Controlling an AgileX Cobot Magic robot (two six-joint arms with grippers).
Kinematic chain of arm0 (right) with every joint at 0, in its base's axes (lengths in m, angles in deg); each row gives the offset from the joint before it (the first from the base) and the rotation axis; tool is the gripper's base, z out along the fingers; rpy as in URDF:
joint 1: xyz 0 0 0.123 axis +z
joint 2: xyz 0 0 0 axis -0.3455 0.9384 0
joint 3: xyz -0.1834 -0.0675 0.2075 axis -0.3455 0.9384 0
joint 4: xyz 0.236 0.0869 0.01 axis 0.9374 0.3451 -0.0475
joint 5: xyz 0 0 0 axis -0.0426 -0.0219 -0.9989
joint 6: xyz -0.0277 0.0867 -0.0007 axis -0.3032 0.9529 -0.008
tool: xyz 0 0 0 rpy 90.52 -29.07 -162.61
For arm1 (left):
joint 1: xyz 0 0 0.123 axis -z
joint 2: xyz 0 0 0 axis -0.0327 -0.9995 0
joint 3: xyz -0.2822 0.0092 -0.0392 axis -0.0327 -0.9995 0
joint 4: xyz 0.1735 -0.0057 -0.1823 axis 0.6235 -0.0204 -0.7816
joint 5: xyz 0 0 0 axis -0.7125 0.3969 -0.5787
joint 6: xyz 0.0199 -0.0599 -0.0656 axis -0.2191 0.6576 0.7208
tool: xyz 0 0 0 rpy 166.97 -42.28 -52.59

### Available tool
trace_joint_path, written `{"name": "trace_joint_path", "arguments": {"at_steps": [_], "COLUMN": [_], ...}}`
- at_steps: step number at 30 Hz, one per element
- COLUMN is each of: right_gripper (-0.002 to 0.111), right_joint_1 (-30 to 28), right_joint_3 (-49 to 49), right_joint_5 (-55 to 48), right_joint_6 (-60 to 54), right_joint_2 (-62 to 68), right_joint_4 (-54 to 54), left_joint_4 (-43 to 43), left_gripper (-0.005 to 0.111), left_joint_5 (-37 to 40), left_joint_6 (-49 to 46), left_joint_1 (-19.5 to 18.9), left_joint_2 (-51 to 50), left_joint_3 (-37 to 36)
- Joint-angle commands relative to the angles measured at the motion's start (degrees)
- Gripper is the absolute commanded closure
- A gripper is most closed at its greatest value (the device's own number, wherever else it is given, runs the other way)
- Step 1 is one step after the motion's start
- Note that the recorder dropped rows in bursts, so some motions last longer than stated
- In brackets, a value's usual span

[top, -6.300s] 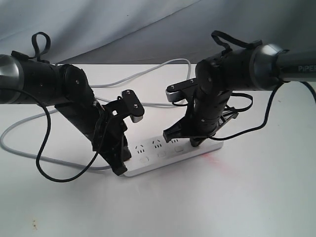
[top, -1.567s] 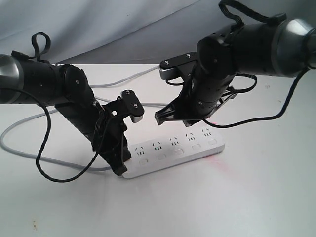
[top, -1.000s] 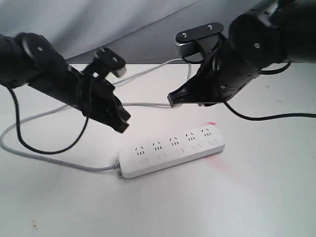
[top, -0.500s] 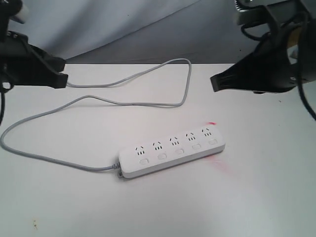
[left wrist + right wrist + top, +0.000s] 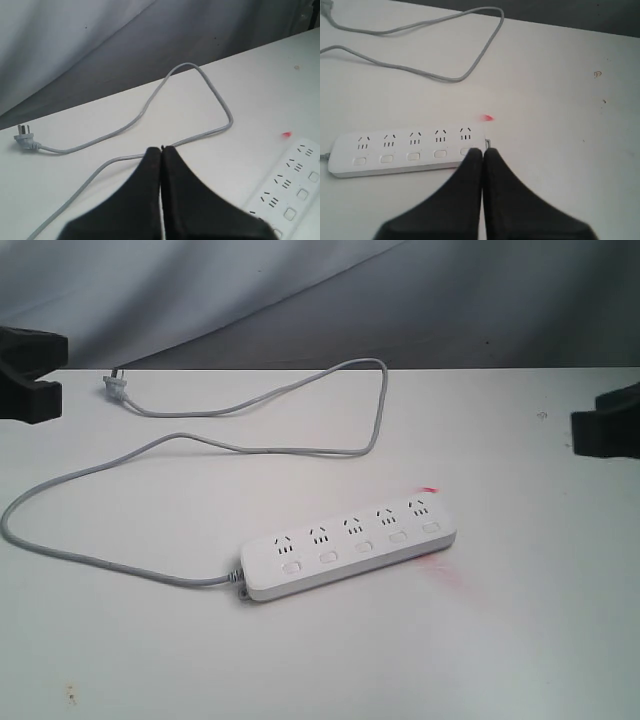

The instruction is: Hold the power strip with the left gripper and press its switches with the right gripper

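The white power strip (image 5: 350, 548) lies flat near the middle of the table (image 5: 520, 640), with rounded ends and five outlets in a row. A small white switch sits beside each outlet, and these switches (image 5: 327, 557) form their own row. Its grey cord (image 5: 250, 448) loops away to the plug (image 5: 113, 386). The left hand (image 5: 161, 149) and right hand (image 5: 483, 150) are each clenched on nothing, well apart from the strip

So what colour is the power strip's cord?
Light grey; the cord shows best in the exterior view.
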Motion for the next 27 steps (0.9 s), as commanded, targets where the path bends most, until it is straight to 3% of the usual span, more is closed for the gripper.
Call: {"name": "trace_joint_path", "arguments": {"at_steps": [1, 8, 11, 17, 22, 27], "right_gripper": [0.108, 0.108, 0.108, 0.108, 0.108, 0.108], "right_joint_1": [-0.20, -0.20, -0.20, -0.20, -0.20, -0.20], "right_joint_3": [4.08, 11.44, 17.85, 29.34, 39.34, 46.16], "right_joint_5": [0.32, 0.32, 0.32, 1.24, 8.74, 12.14], "right_joint_6": [3.36, 11.73, 17.18, 44.39, 54.73, 59.18], "right_joint_2": [-7.11, -17.89, -27.27, -37.76, -40.80, -40.80], "right_joint_4": [-2.59, -5.96, -7.72, -27.18, -41.34, -46.76], "left_joint_4": [-0.42, -0.53, -0.65, -0.65, -0.65, -0.65], "left_gripper": [0.107, 0.107, 0.107, 0.107, 0.107, 0.107], "left_joint_5": [-0.46, -0.58, -5.59, -22.48, -26.35, -29.67], "left_joint_6": [2.04, 6.27, 11.62, 18.49, 18.47, 18.79], "left_joint_1": [-0.15, -0.15, -0.15, -0.15, -0.15, -0.15], "left_joint_2": [4.94, 13.24, 21.04, 33.15, 37.28, 37.44], "left_joint_3": [-2.29, -7.26, -13.83, -26.37, -34.60, -41.36]}}
